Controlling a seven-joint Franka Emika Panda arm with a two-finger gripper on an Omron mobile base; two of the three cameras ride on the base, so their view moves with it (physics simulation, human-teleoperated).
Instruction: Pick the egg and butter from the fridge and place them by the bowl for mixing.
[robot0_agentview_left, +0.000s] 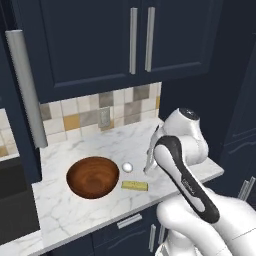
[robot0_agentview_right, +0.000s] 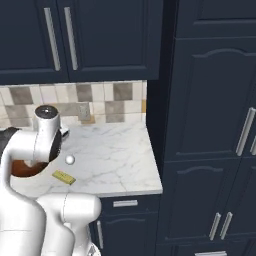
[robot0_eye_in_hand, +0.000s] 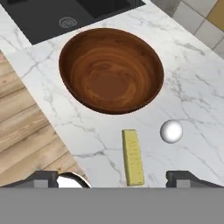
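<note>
Left base view: the bowl (robot0_agentview_left: 93, 177), egg (robot0_agentview_left: 127, 167) and butter (robot0_agentview_left: 134, 186) sit close together on the counter (robot0_agentview_left: 100, 145).

Right base view: egg (robot0_agentview_right: 70, 160) and butter (robot0_agentview_right: 63, 177) lie apart on the counter (robot0_agentview_right: 120, 155).

Hand view: the gripper (robot0_eye_in_hand: 111, 178), fingers spread wide and empty, hangs over the butter (robot0_eye_in_hand: 132, 156); the egg (robot0_eye_in_hand: 171, 131) lies beside it, near the bowl (robot0_eye_in_hand: 111, 70).

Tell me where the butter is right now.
The butter lies flat on the marble counter, just right of the bowl and near the egg.

White egg (robot0_eye_in_hand: 171, 131), flat yellow butter (robot0_eye_in_hand: 132, 156) beside reddish-brown bowl (robot0_eye_in_hand: 70, 48), apart
</note>
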